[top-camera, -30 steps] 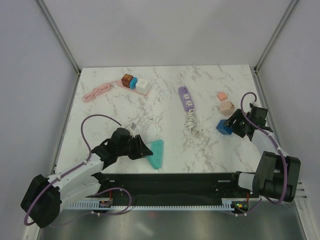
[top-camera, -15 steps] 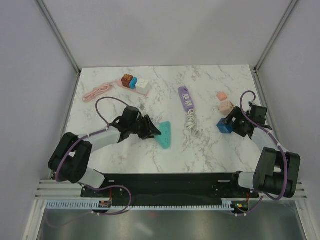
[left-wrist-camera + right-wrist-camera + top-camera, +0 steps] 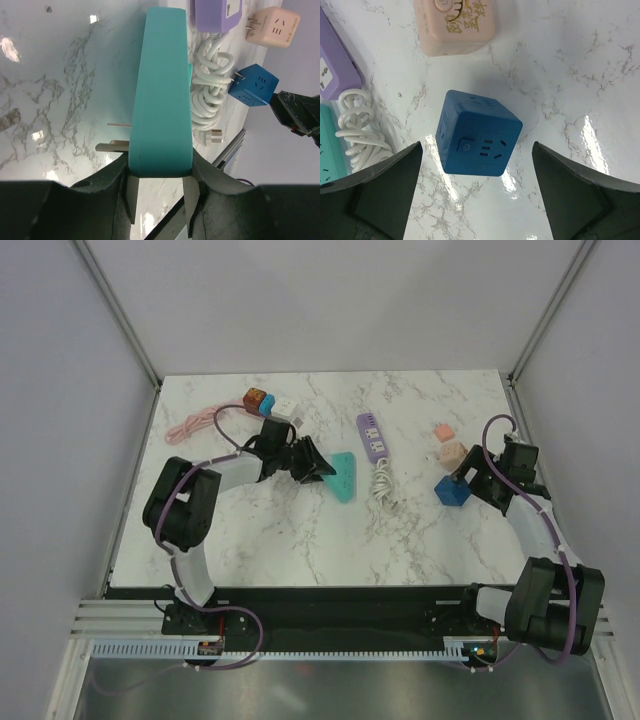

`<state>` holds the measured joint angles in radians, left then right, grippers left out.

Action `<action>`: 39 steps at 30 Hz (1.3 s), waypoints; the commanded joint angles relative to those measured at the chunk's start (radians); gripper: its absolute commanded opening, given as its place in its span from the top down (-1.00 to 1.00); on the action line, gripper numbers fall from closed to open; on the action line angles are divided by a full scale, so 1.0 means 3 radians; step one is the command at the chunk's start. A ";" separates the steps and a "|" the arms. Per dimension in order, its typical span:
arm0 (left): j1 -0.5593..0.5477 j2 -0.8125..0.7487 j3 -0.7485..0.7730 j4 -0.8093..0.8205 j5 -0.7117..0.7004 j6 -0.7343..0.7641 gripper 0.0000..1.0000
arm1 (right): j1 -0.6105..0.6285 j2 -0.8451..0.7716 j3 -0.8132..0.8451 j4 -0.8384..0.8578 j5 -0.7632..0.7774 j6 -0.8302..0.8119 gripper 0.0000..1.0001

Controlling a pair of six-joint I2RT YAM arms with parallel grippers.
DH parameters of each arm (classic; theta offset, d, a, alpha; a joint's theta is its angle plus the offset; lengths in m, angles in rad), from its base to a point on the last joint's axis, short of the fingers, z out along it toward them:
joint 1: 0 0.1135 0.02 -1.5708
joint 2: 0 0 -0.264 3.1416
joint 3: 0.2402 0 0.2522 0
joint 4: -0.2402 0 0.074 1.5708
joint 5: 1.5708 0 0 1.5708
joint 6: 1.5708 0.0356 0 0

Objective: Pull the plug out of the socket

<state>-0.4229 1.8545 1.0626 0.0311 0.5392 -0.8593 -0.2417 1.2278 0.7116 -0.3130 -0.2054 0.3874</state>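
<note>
My left gripper [image 3: 160, 172] is shut on the near end of a teal socket strip [image 3: 165, 90], held just off the marble; two metal prongs [image 3: 112, 146] stick out of its left side. In the top view the teal strip [image 3: 343, 476] sits mid-table with the left gripper [image 3: 318, 468] beside it. A blue cube plug [image 3: 477, 132] with a power button and socket holes rests on the table, apart from the strip; its prongs show in the left wrist view [image 3: 236, 76]. My right gripper [image 3: 477, 145] hangs over the cube [image 3: 450, 492], open wide, touching nothing.
A purple power strip [image 3: 372, 435] with a coiled white cable [image 3: 383, 485] lies between the teal strip and the blue cube. Two pink cube adapters [image 3: 453, 453] [image 3: 444, 430] stand behind the blue cube. Coloured cubes [image 3: 270, 405] and a pink cable [image 3: 192, 425] sit back left.
My left arm has swung the teal strip from the near left up toward mid-table. My right gripper has opened wide off the blue cube and backed slightly away.
</note>
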 commanded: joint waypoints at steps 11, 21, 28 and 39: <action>-0.0002 0.0348 0.0901 -0.0885 -0.0161 0.0323 -0.57 | 0.1003 -0.0753 0.0353 -0.0404 0.0633 0.0155 -0.96; -0.0002 -0.0526 0.0575 -0.1549 -0.0983 0.0874 -0.65 | 0.1562 -0.0667 0.0532 -0.0496 0.0833 0.0207 -0.96; 0.0009 -0.0895 0.0808 -0.1872 -0.2133 0.1141 -0.64 | 0.1787 -0.0667 0.0425 -0.0409 0.0869 0.0238 -0.96; 0.0049 0.0495 0.2680 -0.2660 -0.2774 0.0947 -0.73 | 0.1915 -0.0907 0.0267 -0.0404 0.0813 0.0156 -0.96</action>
<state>-0.4122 1.9388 1.7527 -0.6880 -0.1986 -0.5827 0.3294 0.9924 0.8047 -0.4423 0.0273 0.4469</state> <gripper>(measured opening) 0.863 0.982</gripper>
